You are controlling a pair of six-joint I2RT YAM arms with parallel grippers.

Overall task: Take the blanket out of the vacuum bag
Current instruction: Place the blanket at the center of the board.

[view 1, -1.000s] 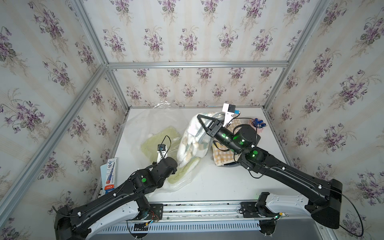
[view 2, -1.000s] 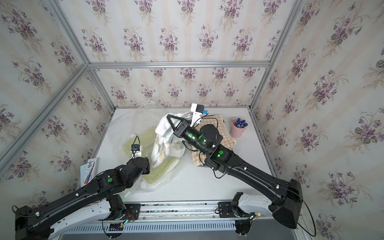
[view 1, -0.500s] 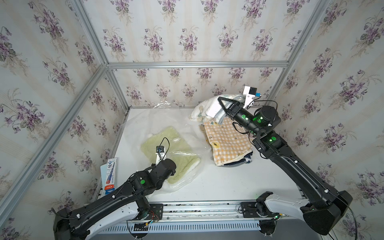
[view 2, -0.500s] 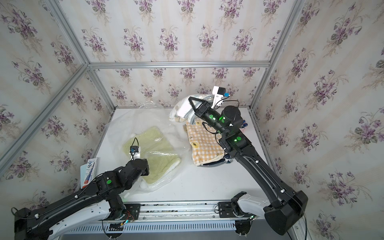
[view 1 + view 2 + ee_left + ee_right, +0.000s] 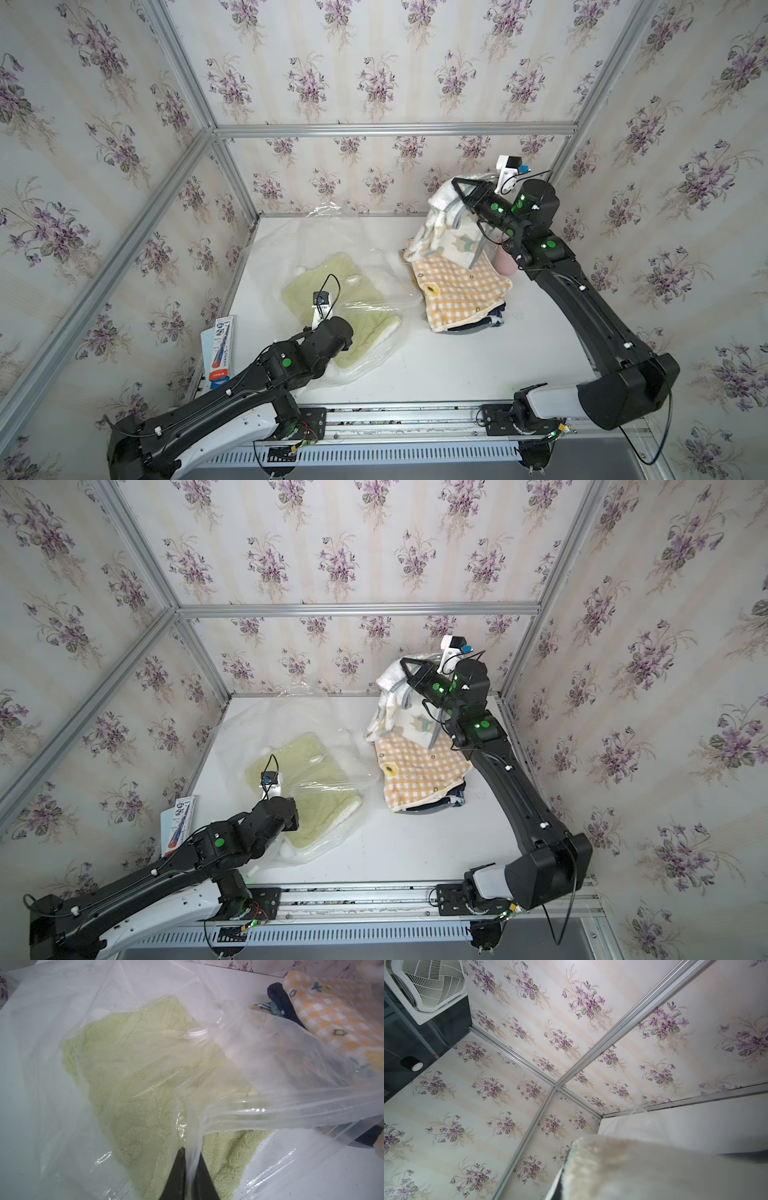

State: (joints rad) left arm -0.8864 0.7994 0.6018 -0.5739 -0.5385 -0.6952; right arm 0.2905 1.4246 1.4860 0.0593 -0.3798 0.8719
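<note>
Room: a booth with violet-flowered wallpaper and aluminium frame bars on three sides.
Table: white, and it carries all the things.
Vacuum bag: a clear crinkled bag lying flat on the left half of the table. Its far edge is curled up against the back wall.
Valve cap: small, round and white, on the bag's upper face.
Green blanket: a fleece blanket lying flat in the bag, seen through the plastic.
Left fingers: almost shut, pinching a gathered fold of the bag's upper sheet at its near edge. In both top views the wrist hides them.
White printed blanket: out of the bag, held up at the back right. It hangs in folds, and its lower end is in the air above the checked blanket.
Right fingers: raised high near the back wall and closed tight on the top fold of the white printed blanket. In the right wrist view the cloth covers them.
Checked blanket: yellow and white, spread on the right half of the table just beside the bag, with a dark blue cloth under its near edge.
Pink cup: behind the right arm, near the right wall.
Box: narrow and printed, at the table's left edge.
</note>
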